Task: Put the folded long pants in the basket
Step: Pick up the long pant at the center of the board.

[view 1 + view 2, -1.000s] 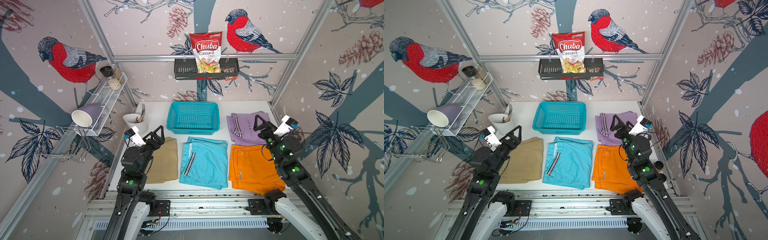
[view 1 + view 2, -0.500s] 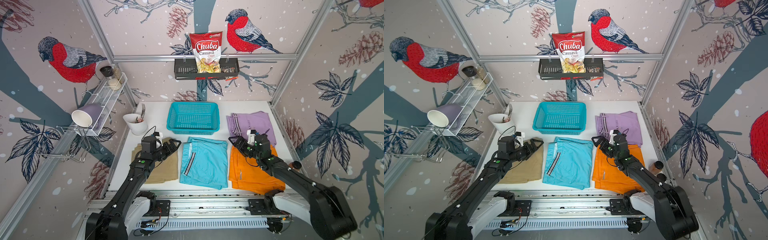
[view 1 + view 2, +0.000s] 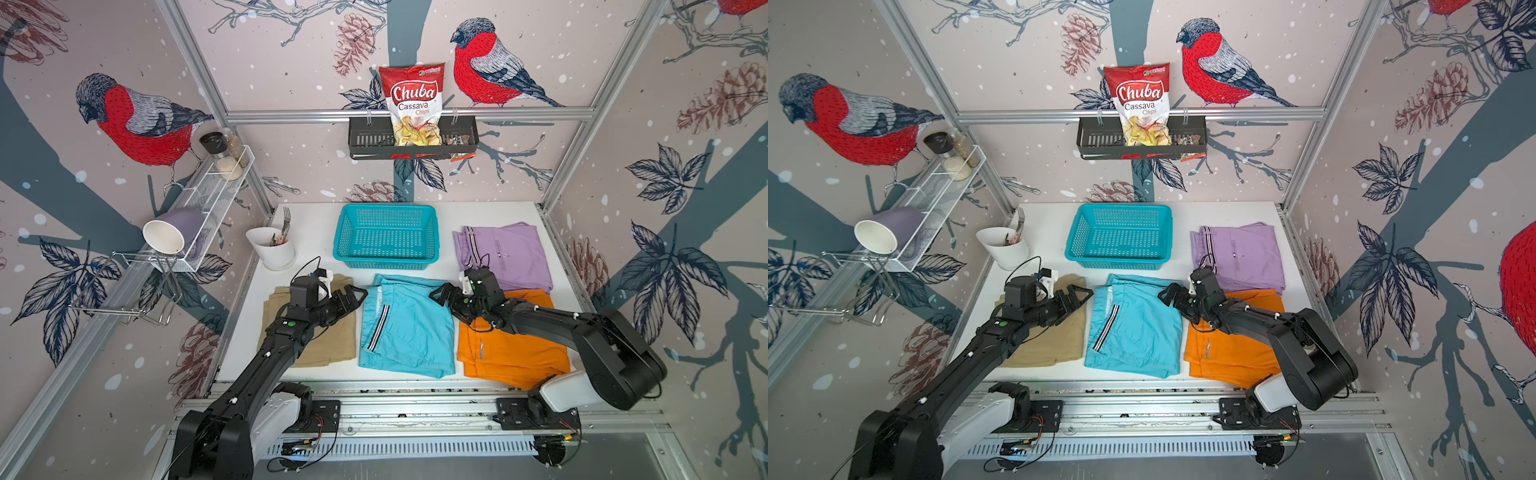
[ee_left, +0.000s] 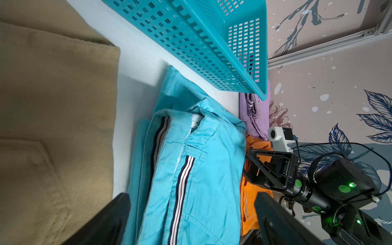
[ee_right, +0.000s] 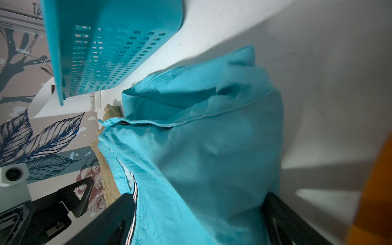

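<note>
Four folded pairs lay across mid-frame in a top view: beige pants [image 3: 332, 345], light blue pants [image 3: 405, 328], orange pants [image 3: 511, 353] and lilac pants [image 3: 507, 253], all outside the basket [image 3: 386, 262] above them. The left gripper [image 3: 354, 297] and right gripper [image 3: 442, 303], both spread wide, flanked the light blue pair's upper corners.

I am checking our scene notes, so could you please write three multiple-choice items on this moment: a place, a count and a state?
1. The light blue pants lie: A on the table just before the basket; B in the basket; C lifted off the table.
2. Folded pairs on the table: A three; B four; C five.
3. The left claw and right claw are: A both shut; B one shut on cloth; C both open.
Key: 1 A, flat by the basket's near wall; 2 B, beige pants, orange pants, lilac pants plus the light blue; 3 C, jaws apart in both top views.
</note>
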You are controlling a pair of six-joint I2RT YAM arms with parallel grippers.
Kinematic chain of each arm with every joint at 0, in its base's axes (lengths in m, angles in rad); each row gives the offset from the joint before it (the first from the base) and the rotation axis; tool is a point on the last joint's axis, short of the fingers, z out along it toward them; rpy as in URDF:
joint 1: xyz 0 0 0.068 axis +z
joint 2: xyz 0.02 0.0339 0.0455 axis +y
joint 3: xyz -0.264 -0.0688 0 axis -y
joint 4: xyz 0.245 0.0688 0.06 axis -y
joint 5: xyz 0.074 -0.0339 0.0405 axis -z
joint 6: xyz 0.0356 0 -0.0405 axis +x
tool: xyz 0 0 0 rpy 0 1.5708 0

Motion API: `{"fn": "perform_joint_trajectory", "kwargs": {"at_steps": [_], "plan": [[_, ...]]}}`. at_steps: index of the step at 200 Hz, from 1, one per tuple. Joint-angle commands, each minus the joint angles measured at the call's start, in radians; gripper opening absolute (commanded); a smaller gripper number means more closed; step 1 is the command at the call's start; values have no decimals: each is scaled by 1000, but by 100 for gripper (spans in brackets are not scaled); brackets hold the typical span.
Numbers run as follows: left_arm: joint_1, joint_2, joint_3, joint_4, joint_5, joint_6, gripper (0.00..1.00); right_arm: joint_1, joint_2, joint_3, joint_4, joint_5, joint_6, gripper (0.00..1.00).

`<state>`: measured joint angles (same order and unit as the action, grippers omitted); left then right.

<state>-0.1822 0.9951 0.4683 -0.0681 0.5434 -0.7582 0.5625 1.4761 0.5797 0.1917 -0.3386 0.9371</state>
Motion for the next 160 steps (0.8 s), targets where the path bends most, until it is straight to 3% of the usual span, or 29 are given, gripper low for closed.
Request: {"fn": "perform_joint_trajectory", "kwargs": {"at_steps": [1,46,85,96,133,160], "plan": [[-12,39,10,50,-16,15,96,1,3,3,-57,63,-6,97],[-50,118,20,83,-49,4,96,25,-42,25,-141,177,-29,98],[-76,153,39,75,-94,9,96,62,108,83,-139,151,-42,96],[-83,161,39,80,-101,7,96,62,147,94,-138,141,-43,90],[-120,201,44,103,-110,3,96,64,169,115,-162,192,-52,43],[-151,248,53,101,-142,6,95,62,145,119,-181,228,-60,18]]}}
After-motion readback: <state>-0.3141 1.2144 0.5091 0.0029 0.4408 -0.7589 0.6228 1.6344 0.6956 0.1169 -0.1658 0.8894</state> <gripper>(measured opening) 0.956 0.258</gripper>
